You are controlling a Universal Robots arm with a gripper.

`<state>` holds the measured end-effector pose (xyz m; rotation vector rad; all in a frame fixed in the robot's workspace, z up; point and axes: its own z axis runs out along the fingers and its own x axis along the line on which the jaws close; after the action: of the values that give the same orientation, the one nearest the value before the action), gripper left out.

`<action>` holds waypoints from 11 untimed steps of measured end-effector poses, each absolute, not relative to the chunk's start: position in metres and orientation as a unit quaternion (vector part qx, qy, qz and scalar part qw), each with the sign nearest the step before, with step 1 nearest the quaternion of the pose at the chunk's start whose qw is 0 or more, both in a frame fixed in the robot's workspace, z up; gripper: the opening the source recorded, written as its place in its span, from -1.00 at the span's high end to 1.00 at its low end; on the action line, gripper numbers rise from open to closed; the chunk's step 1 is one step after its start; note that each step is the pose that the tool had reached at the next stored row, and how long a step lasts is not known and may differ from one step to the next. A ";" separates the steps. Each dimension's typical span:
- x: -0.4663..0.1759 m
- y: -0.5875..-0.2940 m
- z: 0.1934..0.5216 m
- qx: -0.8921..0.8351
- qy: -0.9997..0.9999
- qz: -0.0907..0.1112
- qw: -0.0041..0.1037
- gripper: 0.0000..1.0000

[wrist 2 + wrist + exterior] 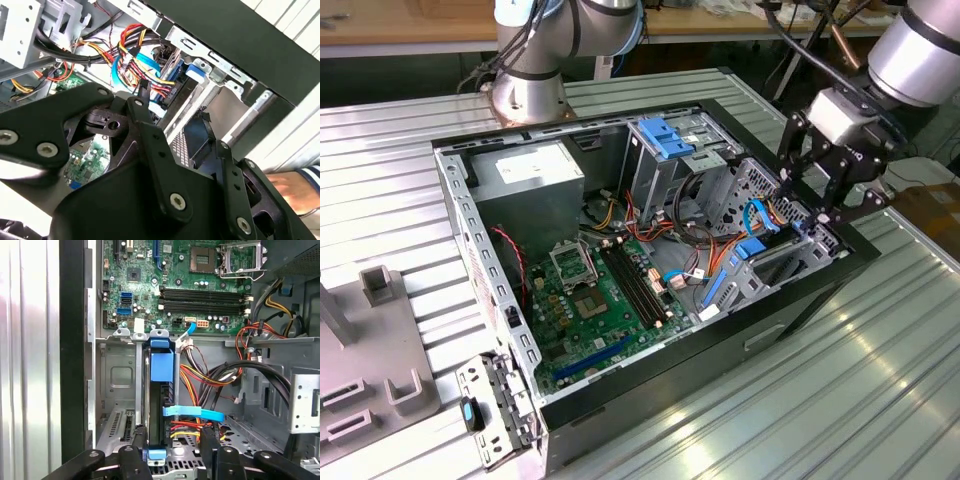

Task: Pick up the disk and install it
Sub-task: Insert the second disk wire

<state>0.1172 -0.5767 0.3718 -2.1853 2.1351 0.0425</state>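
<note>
The disk (161, 365), a grey drive in a bright blue carrier frame, stands on edge in the drive cage at the front corner of the open computer case (460, 215). In the exterior view the disk (748, 250) sits at the case's right end, just below my gripper (807, 205). In the first wrist view my gripper (172, 440) is open. One of its fingers (140, 445) is close beside the disk and the other stands apart from it. The second wrist view shows the disk (197, 140) between the black fingers (145, 115).
Red, yellow and orange cables (200, 380) and a thin blue cable (192, 412) run right beside the disk. The motherboard (600, 300) lies in the case floor, with the power supply (525, 175) behind. A ribbed blue bracket (665, 138) tops the upper bay. A person's hand (295, 187) is near the case.
</note>
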 end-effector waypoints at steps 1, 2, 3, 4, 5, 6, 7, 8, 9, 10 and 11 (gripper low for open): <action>0.117 -0.577 0.377 -0.715 0.698 0.014 0.043 -0.09; 0.117 -0.577 0.382 -0.715 0.698 0.014 0.043 -0.09; 0.117 -0.577 0.386 -0.715 0.698 0.014 0.043 -0.09; 0.117 -0.577 0.388 -0.715 0.698 0.014 0.043 -0.09; 0.117 -0.577 0.389 -0.715 0.698 0.014 0.043 -0.09; 0.117 -0.576 0.389 -0.715 0.698 0.014 0.043 -0.09; 0.117 -0.573 0.389 -0.715 0.698 0.014 0.043 -0.09; 0.117 -0.568 0.389 -0.715 0.698 0.012 0.041 -0.09; 0.116 -0.566 0.389 -0.715 0.698 0.008 0.037 -0.09; 0.116 -0.565 0.389 -0.715 0.698 0.003 0.032 -0.09; 0.116 -0.564 0.389 -0.715 0.698 0.001 0.030 -0.09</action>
<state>0.1159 -0.5645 0.3886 -2.2048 2.1524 0.0041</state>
